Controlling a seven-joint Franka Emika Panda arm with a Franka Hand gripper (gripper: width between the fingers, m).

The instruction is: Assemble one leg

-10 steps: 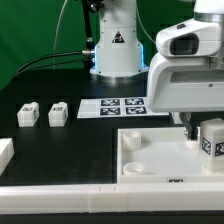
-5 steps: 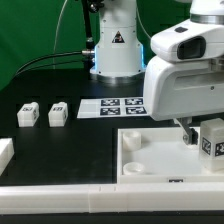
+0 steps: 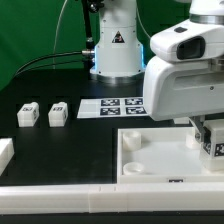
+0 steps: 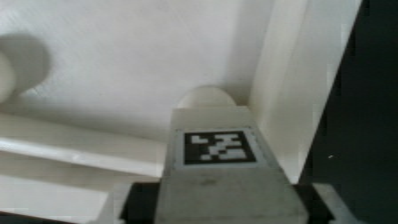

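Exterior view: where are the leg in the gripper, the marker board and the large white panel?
the leg [image 3: 212,143], exterior view, on its tagged face.
the marker board [image 3: 113,106], exterior view, near its middle.
the panel [image 3: 158,161], exterior view, on its bare floor.

We see the arm's white head [image 3: 185,45] has swung a little toward the exterior view's left over the past second; the claw [image 3: 209,138], clamped on the leg [image 3: 215,143], has edged only slightly above the panel's [image 3: 150,160] corner, with more of one dark finger showing
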